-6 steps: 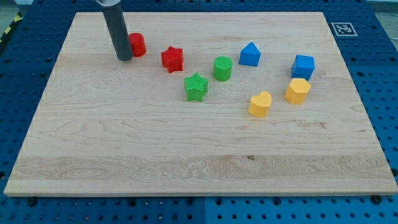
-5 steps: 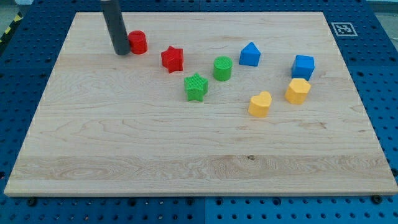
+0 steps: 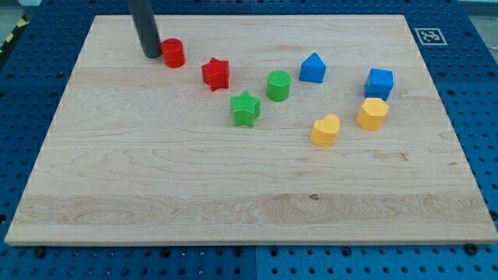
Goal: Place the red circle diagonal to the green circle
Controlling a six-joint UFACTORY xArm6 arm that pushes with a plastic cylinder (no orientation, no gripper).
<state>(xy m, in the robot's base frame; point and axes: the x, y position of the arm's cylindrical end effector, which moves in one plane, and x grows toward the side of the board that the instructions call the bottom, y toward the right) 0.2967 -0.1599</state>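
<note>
Wooden board (image 3: 233, 194) was seen on blue pegboard — my tip (image 3: 152, 55) was set just left of the red circle (image 3: 173, 53), near the top edge; no claw was fitted, so its state cannot be told.

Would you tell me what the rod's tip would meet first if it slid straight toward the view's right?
Most likely the red circle block, right beside my tip; whether they already touch is unclear.

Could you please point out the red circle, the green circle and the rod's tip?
Red circle block (image 3: 173, 53), camera view, its front side.
Green circle block (image 3: 278, 85), camera view, its side.
My tip (image 3: 152, 55), camera view, the rod's very end.
</note>
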